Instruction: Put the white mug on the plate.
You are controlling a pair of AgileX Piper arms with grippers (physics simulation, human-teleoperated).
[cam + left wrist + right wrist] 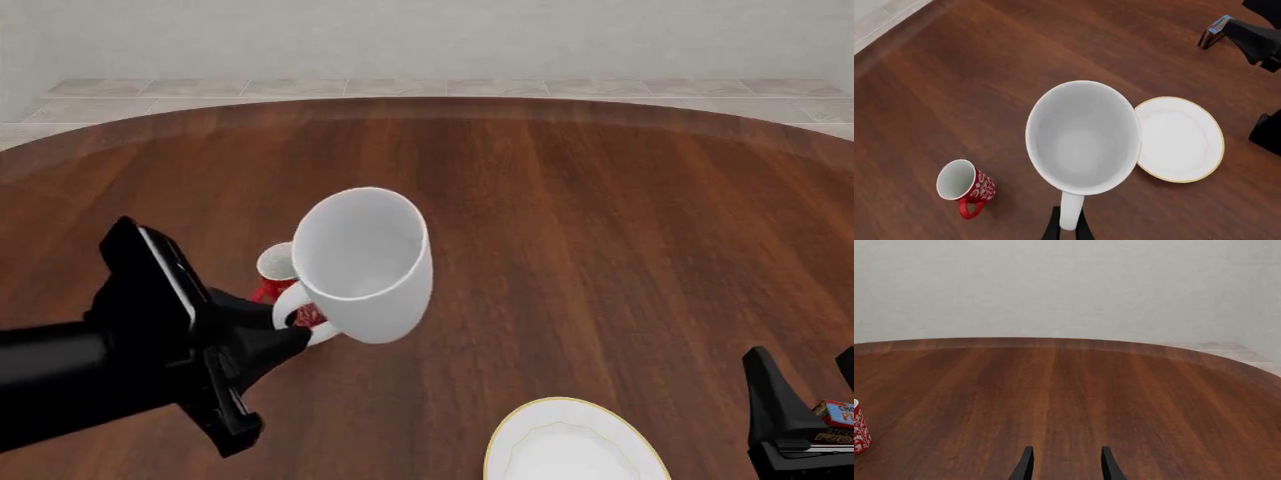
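The white mug (363, 262) hangs in the air above the table, tilted, its open mouth (1084, 137) facing the left wrist camera. My left gripper (1067, 227) is shut on the mug's loop handle (296, 318). The plate (574, 445), white with a thin gold rim, lies flat at the near edge of the front view, to the right of and below the mug; the left wrist view shows the plate (1181, 139) beside the mug. My right gripper (1065, 462) is open with nothing between its fingers, low over bare table at the near right.
A small red mug (966, 186) with a white floral pattern stands on the table, partly hidden behind the white mug in the front view (274, 270). The right arm (787, 420) stands at the near right corner. The round table's far edge (427, 105) meets a tiled floor.
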